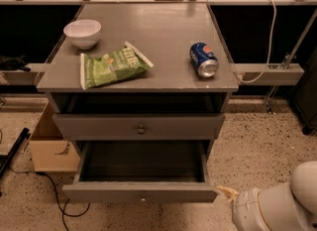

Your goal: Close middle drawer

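In the camera view, the grey cabinet faces the viewer. The middle drawer is pulled well out toward the foreground, its shallow interior dark and apparently empty. I take it for the middle one because the closed front with the round knob just above it reads as the uppermost drawer, and anything lower is hidden under the open box. The drawer's flat front runs left to right across the picture, so its long axis is crosswise. Its closing travel goes straight back, away from the viewer and into the cabinet. The gripper shows only as a pale yellowish tip ahead of the bulky white arm in the lower right corner. It sits just beside the right end of the drawer front and at the same height. I cannot tell whether it touches the corner, but the gripper is spread. The drawer front therefore lies to the gripper's left. As I judge it, the push needs the tip brought leftward onto the outer face, nearer the centre, and then driven toward the cabinet. A push at the far right end could skew the drawer in its runners.
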### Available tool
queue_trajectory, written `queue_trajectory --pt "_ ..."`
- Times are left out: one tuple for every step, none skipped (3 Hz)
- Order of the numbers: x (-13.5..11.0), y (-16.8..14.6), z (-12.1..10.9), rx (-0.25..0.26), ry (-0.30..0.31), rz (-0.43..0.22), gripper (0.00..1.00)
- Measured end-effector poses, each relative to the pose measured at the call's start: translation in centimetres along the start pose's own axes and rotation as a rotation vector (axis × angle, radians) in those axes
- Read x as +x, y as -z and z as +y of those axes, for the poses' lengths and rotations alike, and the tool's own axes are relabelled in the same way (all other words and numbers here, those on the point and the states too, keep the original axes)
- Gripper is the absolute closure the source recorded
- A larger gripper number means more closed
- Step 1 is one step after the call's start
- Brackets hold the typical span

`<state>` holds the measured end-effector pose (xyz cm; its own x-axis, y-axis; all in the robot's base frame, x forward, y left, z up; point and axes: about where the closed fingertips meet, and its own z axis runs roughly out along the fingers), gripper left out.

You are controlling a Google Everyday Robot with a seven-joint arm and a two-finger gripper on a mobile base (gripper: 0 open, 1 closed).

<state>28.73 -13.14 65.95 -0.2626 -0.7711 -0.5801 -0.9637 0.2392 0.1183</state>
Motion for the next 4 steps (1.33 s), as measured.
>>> queue_trajectory --pt "0.2 0.4 -0.2 0.034 0.016 -0.002 0.0" --pt "0.8 -0.5 0.0 0.034 -0.029 -0.031 0.0" --pt "1.4 -6.5 0.7 0.019 -0.097 -0.062 0.0" --pt "1.6 -6.5 0.5 0.033 -0.104 -0.07 0.0"
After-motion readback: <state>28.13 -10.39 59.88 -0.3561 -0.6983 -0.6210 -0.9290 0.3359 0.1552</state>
